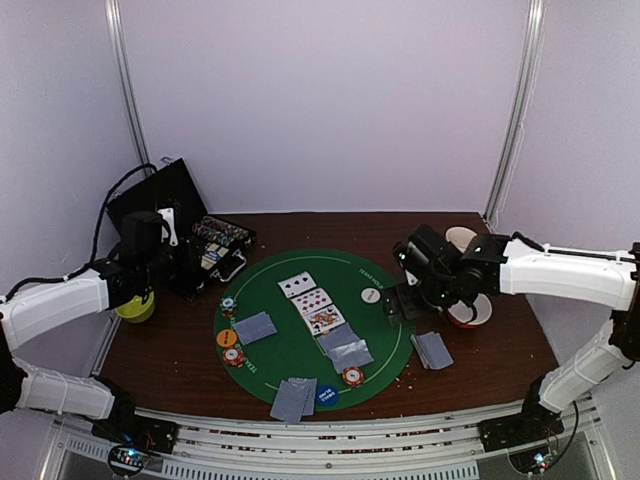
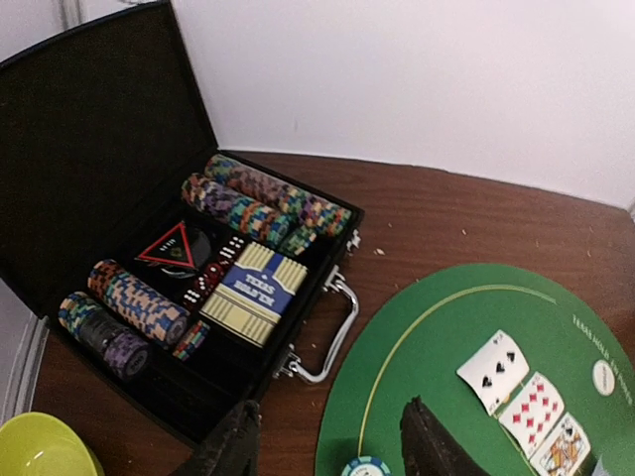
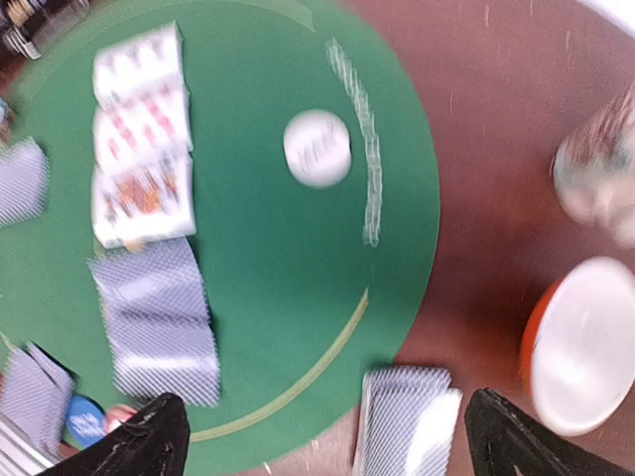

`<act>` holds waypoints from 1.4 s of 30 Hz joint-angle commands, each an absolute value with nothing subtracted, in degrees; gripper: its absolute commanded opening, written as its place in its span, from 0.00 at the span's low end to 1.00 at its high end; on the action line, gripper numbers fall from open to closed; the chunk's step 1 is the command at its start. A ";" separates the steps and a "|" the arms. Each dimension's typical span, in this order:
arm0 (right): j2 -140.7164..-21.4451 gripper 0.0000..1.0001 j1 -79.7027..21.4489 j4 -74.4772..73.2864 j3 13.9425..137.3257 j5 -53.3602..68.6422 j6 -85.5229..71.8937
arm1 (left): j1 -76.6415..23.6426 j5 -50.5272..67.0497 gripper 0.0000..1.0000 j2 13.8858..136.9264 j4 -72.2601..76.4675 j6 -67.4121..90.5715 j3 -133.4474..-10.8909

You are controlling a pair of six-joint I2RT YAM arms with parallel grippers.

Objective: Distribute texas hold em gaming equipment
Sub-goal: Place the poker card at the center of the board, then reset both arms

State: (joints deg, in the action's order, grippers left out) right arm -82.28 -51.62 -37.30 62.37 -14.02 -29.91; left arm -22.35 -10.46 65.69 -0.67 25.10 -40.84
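Three face-up cards (image 1: 312,300) lie in a row on the round green mat (image 1: 290,270). Grey-backed card piles sit at the mat's left (image 1: 255,326), middle (image 1: 345,348) and front (image 1: 293,398), and one pile (image 3: 407,416) lies just off its right edge. Chip stacks (image 1: 234,356) and orange (image 1: 227,338), blue (image 1: 326,395) and white (image 3: 316,149) discs dot the mat. My right gripper (image 3: 337,446) is wide open above the right pile, holding nothing. My left gripper (image 2: 332,456) hangs open and holds nothing, by the open case (image 2: 149,327), left of the mat.
The black case holds chip rolls (image 2: 263,198), dice and a card box (image 2: 253,293). A yellow-green bowl (image 2: 40,446) sits at the table's left edge. A red-and-white bowl (image 3: 585,342) and a beige mug (image 1: 460,238) stand right of the mat. The right wrist view is blurred.
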 commanded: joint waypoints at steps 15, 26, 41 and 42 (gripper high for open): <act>-58.34 1.00 -6.81 26.66 33.36 -4.72 -11.22 | -12.44 -36.05 0.98 66.78 45.67 -1.44 -24.86; -62.46 1.00 -4.20 50.71 13.37 -9.54 -5.55 | -11.20 -26.05 0.98 81.19 76.50 -4.34 -10.10; -90.32 1.00 -1.78 84.90 9.42 -0.31 -4.05 | -3.62 -10.70 0.98 89.83 76.18 -0.28 -13.75; -88.22 1.00 -1.76 77.71 11.21 -0.58 -3.98 | -3.52 -10.12 0.98 89.98 76.80 -0.41 -13.65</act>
State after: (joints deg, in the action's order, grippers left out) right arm -86.78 -2.20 75.33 8.88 -3.68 -4.67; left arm -5.52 -15.38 90.63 78.08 -2.31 -11.81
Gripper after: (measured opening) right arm 1.000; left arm 0.984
